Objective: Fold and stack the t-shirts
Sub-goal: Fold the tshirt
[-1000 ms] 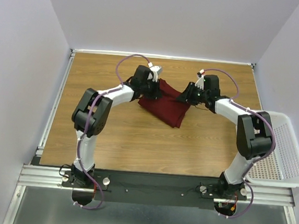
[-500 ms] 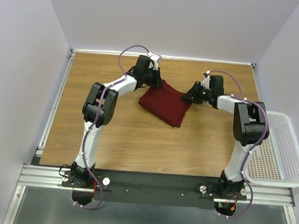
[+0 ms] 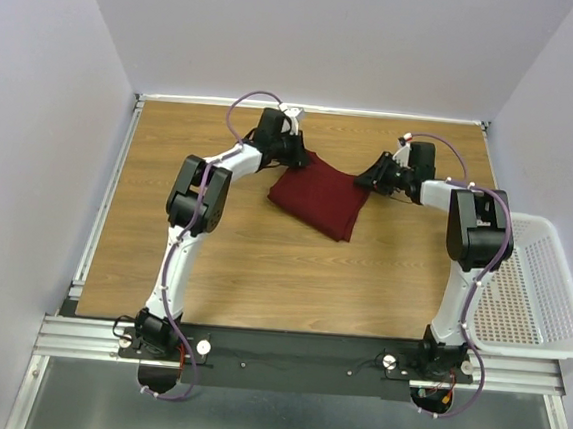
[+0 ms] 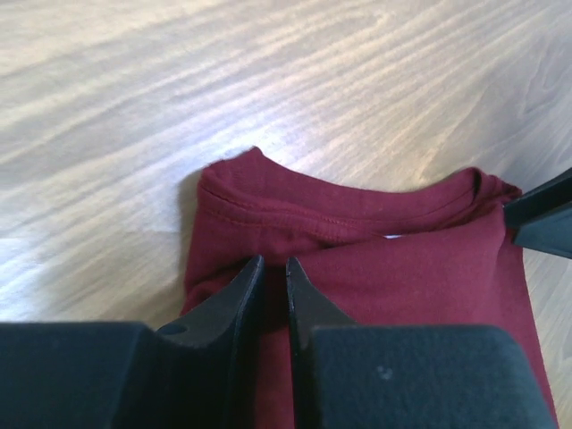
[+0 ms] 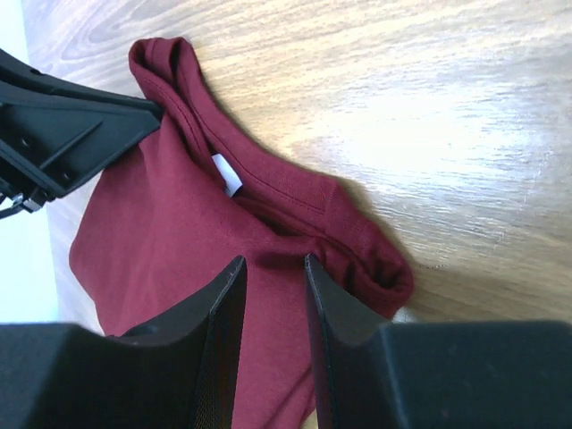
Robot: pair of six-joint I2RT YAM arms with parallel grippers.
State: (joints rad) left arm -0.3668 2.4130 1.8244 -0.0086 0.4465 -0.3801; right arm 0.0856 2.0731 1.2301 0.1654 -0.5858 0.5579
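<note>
One maroon t-shirt (image 3: pixel 318 199) lies folded flat on the wooden table, its collar edge toward the far side. My left gripper (image 3: pixel 297 157) grips the shirt's far left corner. In the left wrist view the t-shirt (image 4: pixel 384 259) lies under my left gripper (image 4: pixel 273 261), whose jaws are open only a narrow slit with cloth pinched. My right gripper (image 3: pixel 368 178) is at the far right corner. In the right wrist view my right gripper (image 5: pixel 274 259) is open above the t-shirt (image 5: pixel 161 223), beside a bunched sleeve (image 5: pixel 380 264).
A white mesh basket (image 3: pixel 550 298) sits at the table's right edge beside the right arm. Bare wooden tabletop (image 3: pixel 262 263) surrounds the shirt. The left gripper's black fingers (image 5: pixel 71 125) show in the right wrist view, near the collar.
Both arms have stretched further toward the far side and the grippers have drawn slightly outward to the shirt's far corners. The shirt has stayed in place.
</note>
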